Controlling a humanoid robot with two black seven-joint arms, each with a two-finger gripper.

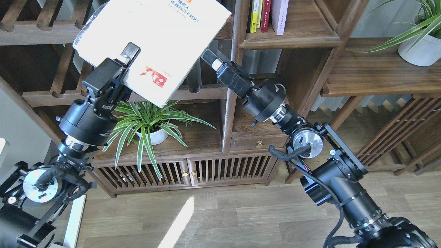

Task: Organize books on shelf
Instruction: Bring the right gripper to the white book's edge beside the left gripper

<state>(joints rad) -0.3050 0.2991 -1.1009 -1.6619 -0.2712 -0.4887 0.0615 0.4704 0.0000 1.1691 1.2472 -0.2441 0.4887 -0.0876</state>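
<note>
- Large white book [162, 41]: paperback with blue characters near its top edge and a red patch low on the cover. Held in the air, tilted, in front of the slatted rack [41, 31] at upper left; its right corner reaches close to the bookcase upright [237, 51]. Not resting on any board.
- Left gripper [125, 65]: black, at the book's lower left edge. Jaws clamped on the large white book, one finger lying over the cover.
- Right gripper [210, 59]: black, far end pointing up and left, just beside the white book's right edge and in front of the upright. Seen nearly edge-on; whether its jaws are apart or together cannot be told. Contact with the book cannot be told.
- Shelf [293, 38]: solid-plank compartment, upper right of centre.
- Standing books on that shelf, upright at its left end: yellow book [255, 15], red book [266, 15], pale lilac book [279, 15], side by side and touching.
- Potted plant [148, 120]: green striped leaves, white pot, on the lower board under the held book.
- Second potted plant [418, 44]: white pot, on the side counter [372, 75] at right.
- Slatted cabinet doors [193, 170]: at the bookcase base, small brass knobs.
- Wood floor [224, 213]: pale planks, a sunlit streak.
</note>
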